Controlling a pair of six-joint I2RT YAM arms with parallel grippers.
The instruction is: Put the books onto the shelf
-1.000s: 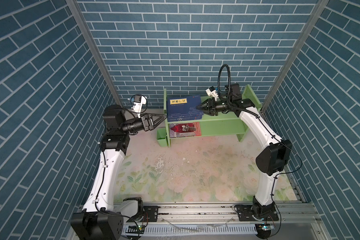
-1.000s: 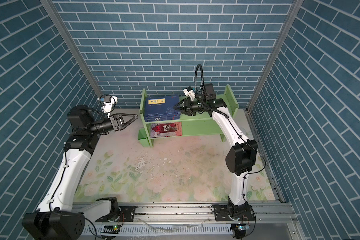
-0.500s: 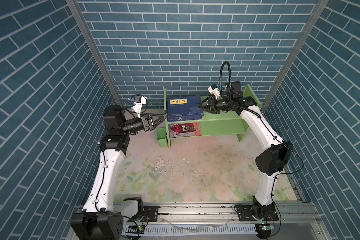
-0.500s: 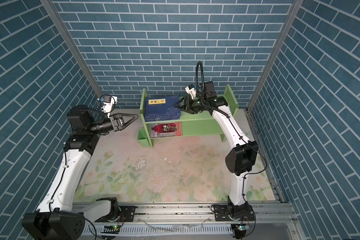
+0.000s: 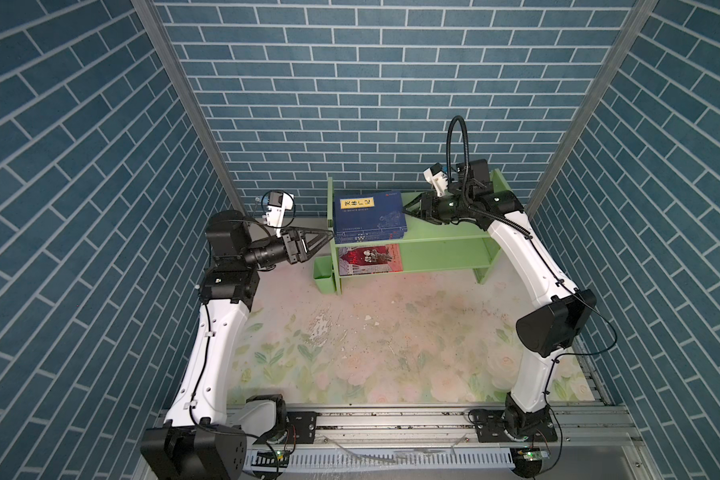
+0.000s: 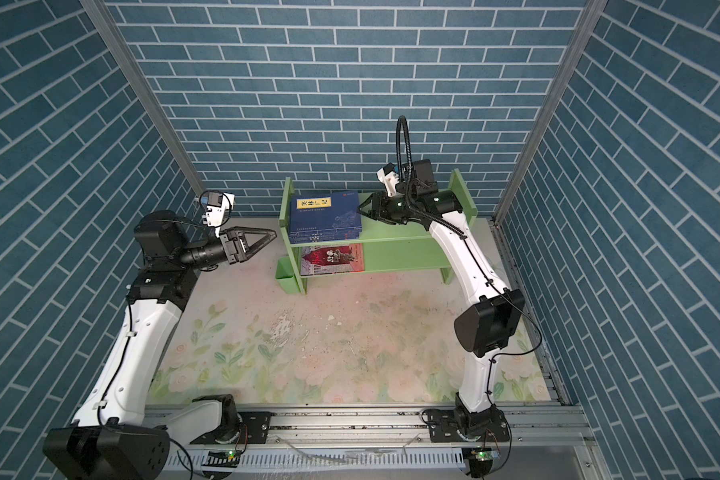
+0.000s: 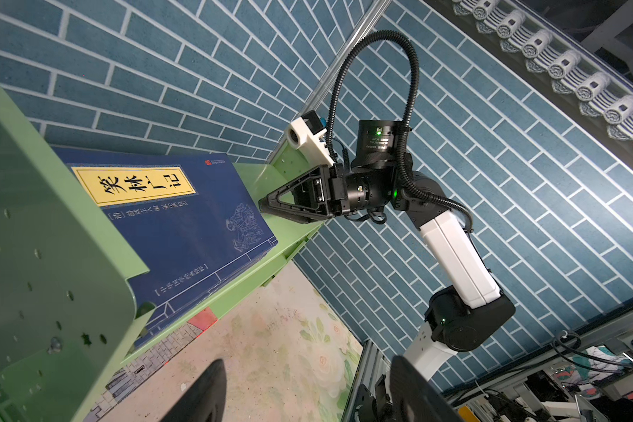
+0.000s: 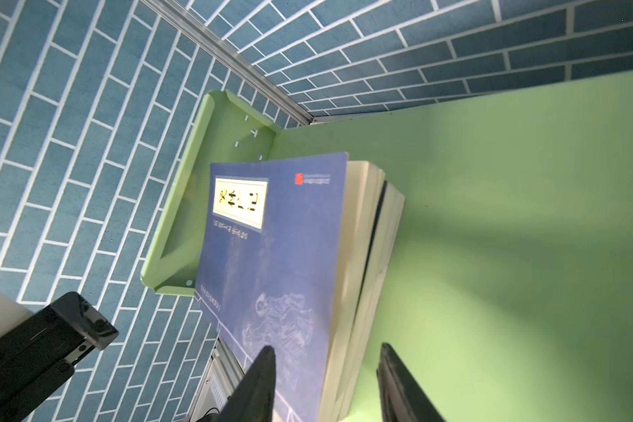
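A stack of dark blue books (image 5: 368, 218) (image 6: 325, 216) with a yellow label on top lies flat at the left end of the upper tier of the light green shelf (image 5: 441, 230) (image 6: 391, 230). A red-and-grey book (image 5: 368, 258) (image 6: 332, 259) lies on the lower tier. My right gripper (image 5: 406, 210) (image 8: 325, 347) is open at the stack's right edge. One finger is over the cover (image 8: 271, 255), the other is by the shelf board (image 8: 508, 219), and neither presses on the stack. My left gripper (image 5: 329, 235) (image 7: 307, 361) is open and empty beside the shelf's left side panel (image 7: 52, 255).
A small green cup (image 5: 323, 276) (image 6: 287, 276) hangs on the shelf's left side, just below my left gripper. Blue brick walls close in the back and both sides. A floral mat (image 5: 371, 340) covers the floor, with a metal rail (image 5: 391, 419) at the front.
The right gripper has shifted slightly at the stack's right edge. The left arm and the books have not visibly moved.
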